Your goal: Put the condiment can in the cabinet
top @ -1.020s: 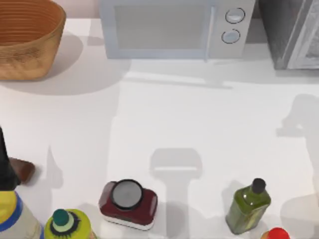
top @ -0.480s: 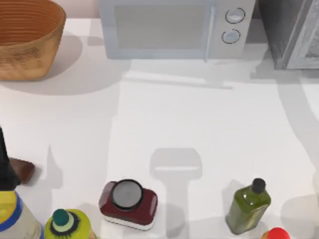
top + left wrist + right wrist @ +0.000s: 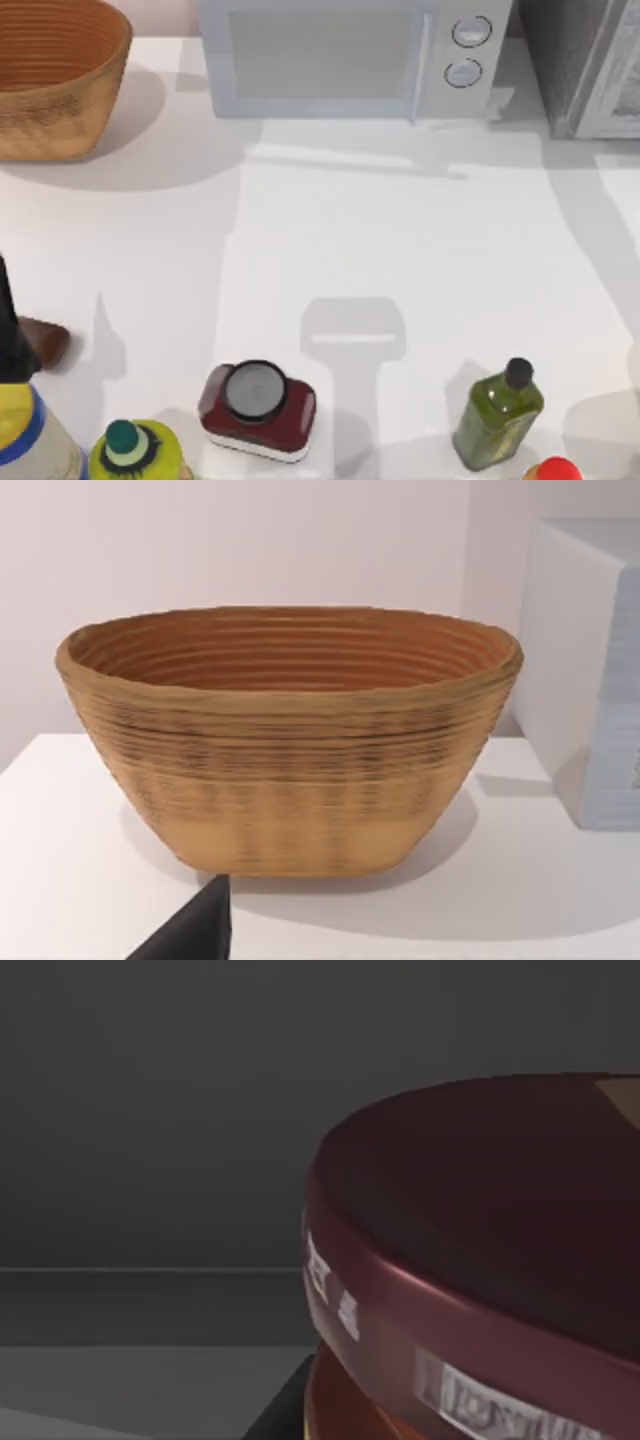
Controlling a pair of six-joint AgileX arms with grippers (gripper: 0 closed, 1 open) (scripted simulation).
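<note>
Right wrist view: the condiment can (image 3: 480,1260) sits very close to the camera, with a flat dark maroon lid, pale print on the lid's rim and a sliver of red-orange body under it. Behind it are a dark grey wall and a grey floor with a straight seam, which looks like the inside of the cabinet. Can't tell how the right jaws stand or whether they grip the can.

Left wrist view: a dark wedge of the arm at the near edge, then a woven tan oval basket (image 3: 290,735) standing upright on the white table (image 3: 60,860), with the white microwave's side (image 3: 590,670) near it. Left jaws: can't tell.

Top view, near edge, left to right: a bottle with a yellow and blue band (image 3: 25,435), a yellow bottle with a green cap (image 3: 130,450), a squat maroon container with a round grey cap (image 3: 257,408), a green bottle with a black cap (image 3: 497,413) and a red cap (image 3: 556,470) at the edge. All stand apart.

Far edge: basket at left, a white microwave with two round knobs (image 3: 350,55) in the middle, and a dark grey speckled cabinet with a pale framed door (image 3: 585,65) at right.
</note>
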